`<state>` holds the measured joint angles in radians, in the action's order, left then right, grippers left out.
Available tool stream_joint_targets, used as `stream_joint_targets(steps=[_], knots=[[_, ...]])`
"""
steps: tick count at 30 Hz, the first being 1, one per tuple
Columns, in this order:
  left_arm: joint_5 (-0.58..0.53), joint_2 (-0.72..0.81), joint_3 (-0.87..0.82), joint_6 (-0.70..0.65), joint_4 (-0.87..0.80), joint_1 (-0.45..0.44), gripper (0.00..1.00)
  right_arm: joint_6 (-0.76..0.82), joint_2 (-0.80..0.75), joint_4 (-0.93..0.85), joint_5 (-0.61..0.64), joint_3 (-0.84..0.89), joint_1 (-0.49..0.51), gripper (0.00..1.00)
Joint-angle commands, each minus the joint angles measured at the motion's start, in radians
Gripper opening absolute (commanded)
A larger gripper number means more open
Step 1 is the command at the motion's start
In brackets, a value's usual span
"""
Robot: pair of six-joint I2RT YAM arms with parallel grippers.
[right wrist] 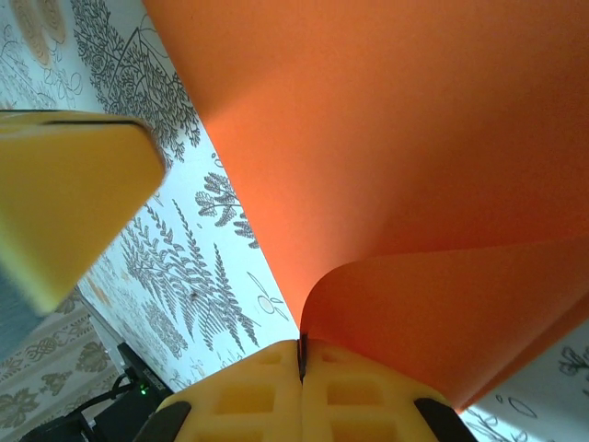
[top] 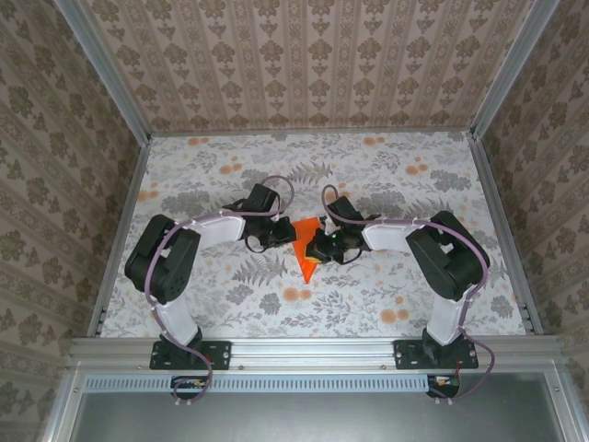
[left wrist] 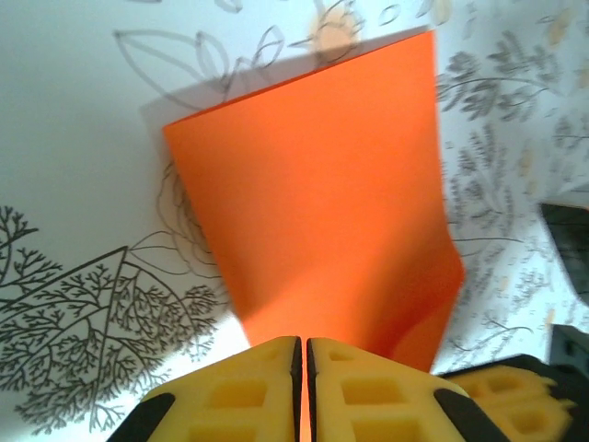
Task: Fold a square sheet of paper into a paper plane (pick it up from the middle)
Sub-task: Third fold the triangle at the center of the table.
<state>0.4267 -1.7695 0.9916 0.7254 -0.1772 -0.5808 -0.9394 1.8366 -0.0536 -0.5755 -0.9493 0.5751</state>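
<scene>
Nearest my left camera, the left gripper [left wrist: 301,354] is pinched on the near edge of the paper [left wrist: 322,203], which spreads away beyond it. The right gripper [right wrist: 300,354] clamps a curled fold. From above, the paper lies mid table [top: 414,276] between both grippers, its point toward me.

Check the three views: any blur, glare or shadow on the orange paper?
Top external: even light, sharp, no glare; orange paper small. Left wrist: tablecloth washed out, paper edges soft, shadow behind its far edge. Right wrist: paper shaded darker along its curl, yellow fingertips soft.
</scene>
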Motion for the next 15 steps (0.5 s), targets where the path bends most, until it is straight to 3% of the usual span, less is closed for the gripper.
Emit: stream_joint_targets(steps=[1,15], knots=[[0.012,0.013,0.031,-0.021,0.0,0.001,0.13,-0.004,0.028,0.022,0.008,-0.022,0.006,0.01],[0.0,-0.114,0.064,-0.016,-0.024,-0.007,0.12,-0.019,0.033,0.052,0.033,-0.01,0.007,0.01]])
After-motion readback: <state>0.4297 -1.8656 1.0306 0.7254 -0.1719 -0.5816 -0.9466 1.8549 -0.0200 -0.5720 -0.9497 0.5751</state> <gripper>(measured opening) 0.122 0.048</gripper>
